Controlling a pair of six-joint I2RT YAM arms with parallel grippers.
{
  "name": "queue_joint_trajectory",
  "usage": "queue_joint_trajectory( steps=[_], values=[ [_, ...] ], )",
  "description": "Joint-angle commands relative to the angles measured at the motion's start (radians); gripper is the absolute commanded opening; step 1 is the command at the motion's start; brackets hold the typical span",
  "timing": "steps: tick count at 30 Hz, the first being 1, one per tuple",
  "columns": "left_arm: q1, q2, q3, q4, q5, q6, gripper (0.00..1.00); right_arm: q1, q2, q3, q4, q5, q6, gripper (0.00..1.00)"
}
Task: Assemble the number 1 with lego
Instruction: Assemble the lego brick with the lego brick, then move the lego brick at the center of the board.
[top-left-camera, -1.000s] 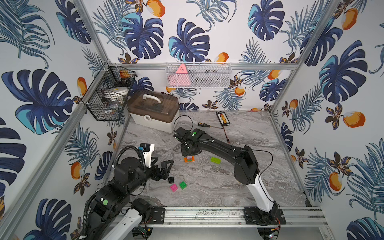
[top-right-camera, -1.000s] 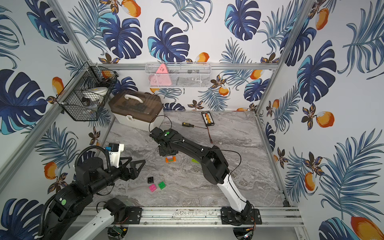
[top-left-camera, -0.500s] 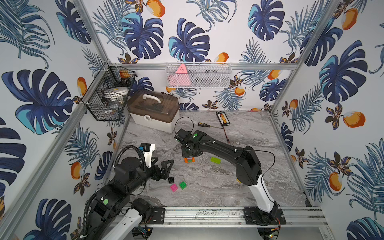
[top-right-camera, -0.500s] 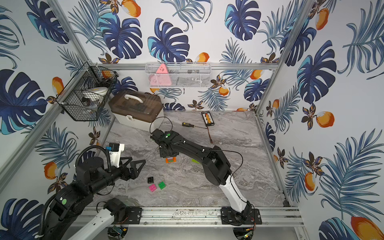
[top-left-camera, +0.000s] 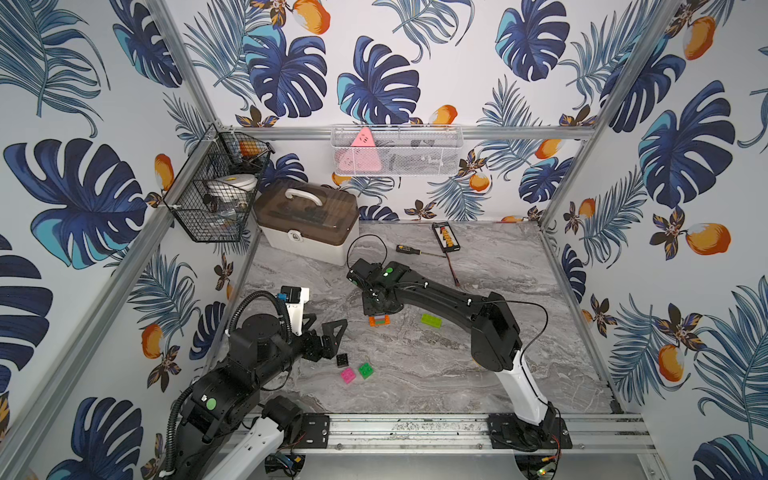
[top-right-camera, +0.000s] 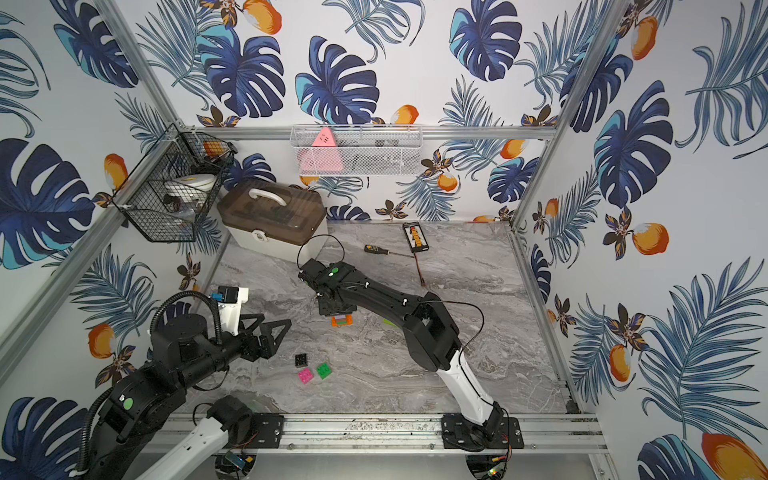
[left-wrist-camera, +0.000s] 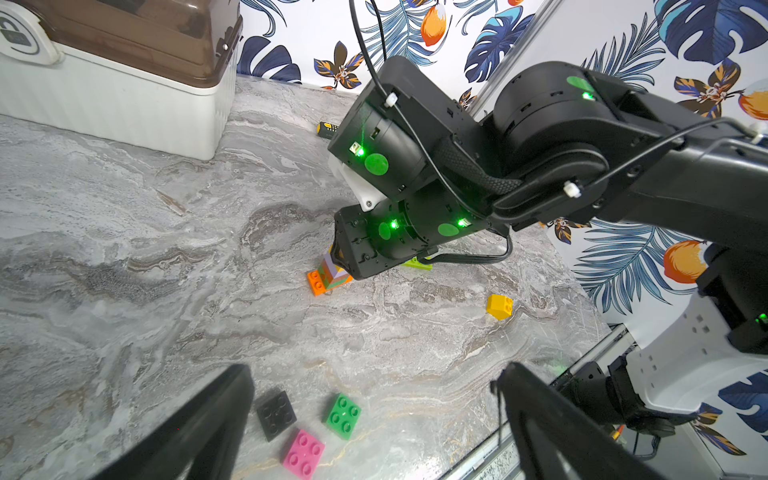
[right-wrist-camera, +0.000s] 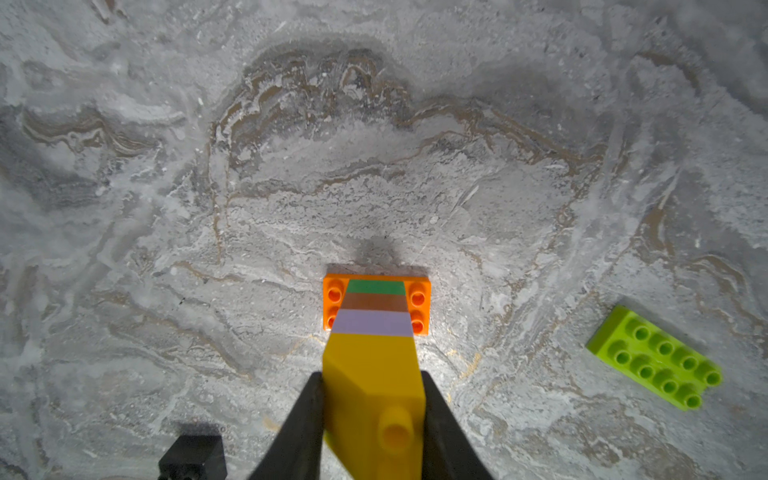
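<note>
In both top views barely anything has shifted. The right tool (top-left-camera: 379, 312) stays clamped on the glossy studded brick stack (top-left-camera: 379, 320) on the counter (top-left-camera: 436, 374), likely pressing the 1's upright home. The left tool (top-left-camera: 326, 322) gapes empty near one black brick (top-left-camera: 342, 359), one pink brick (top-left-camera: 348, 375), one green brick (top-left-camera: 365, 370). Left wrist view: one loose yellow brick (left-wrist-camera: 499, 306). Right wrist view: the stack's yellow top brick (right-wrist-camera: 370, 365) is pinched, above lilac layer (right-wrist-camera: 374, 322), brown layer (right-wrist-camera: 376, 302), green layer (right-wrist-camera: 376, 287), one long orange base (right-wrist-camera: 334, 295) — one long lime brick (right-wrist-camera: 654, 357) lies apart.
</note>
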Motion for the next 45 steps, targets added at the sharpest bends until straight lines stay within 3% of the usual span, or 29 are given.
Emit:
queue_joint_trajectory(
  steps=[1, 6, 20, 24, 27, 32, 36, 40, 43, 45],
  values=[
    [0.004, -0.003, 0.000, 0.013, -0.004, 0.001, 0.99, 0.000, 0.014, -0.015, -0.097, -0.014, 0.065, 0.17],
    [0.004, -0.015, 0.000, 0.012, -0.007, 0.001, 0.99, 0.001, 0.022, 0.010, -0.117, -0.007, 0.087, 0.27],
    [0.004, -0.019, 0.000, 0.015, 0.002, 0.003, 0.99, -0.008, -0.021, 0.111, -0.146, 0.007, 0.053, 0.72],
    [0.004, -0.011, -0.002, 0.017, 0.010, 0.004, 0.99, -0.020, -0.091, 0.059, -0.087, -0.025, -0.039, 0.75],
    [0.003, 0.004, -0.002, 0.019, 0.028, 0.005, 0.99, -0.050, -0.215, -0.096, 0.010, -0.059, -0.137, 0.75],
    [0.002, 0.089, 0.008, 0.036, 0.093, 0.003, 0.99, -0.176, -0.544, -0.513, 0.279, -0.281, -0.206, 0.76],
    [0.002, 0.194, 0.035, 0.013, 0.122, -0.017, 0.99, -0.215, -0.769, -0.781, 0.439, -0.282, -0.238, 0.76],
    [-0.006, 0.233, -0.042, 0.125, 0.199, -0.122, 0.99, -0.272, -0.852, -0.859, 0.374, -0.226, -0.212, 0.81],
    [-0.053, 0.254, -0.089, 0.161, 0.159, -0.147, 0.99, -0.346, -0.851, -0.916, 0.353, -0.395, -0.220, 0.79],
    [-0.103, 0.272, -0.119, 0.188, 0.132, -0.155, 0.99, -0.354, -0.863, -0.936, 0.350, -0.435, -0.249, 0.78]
  ],
)
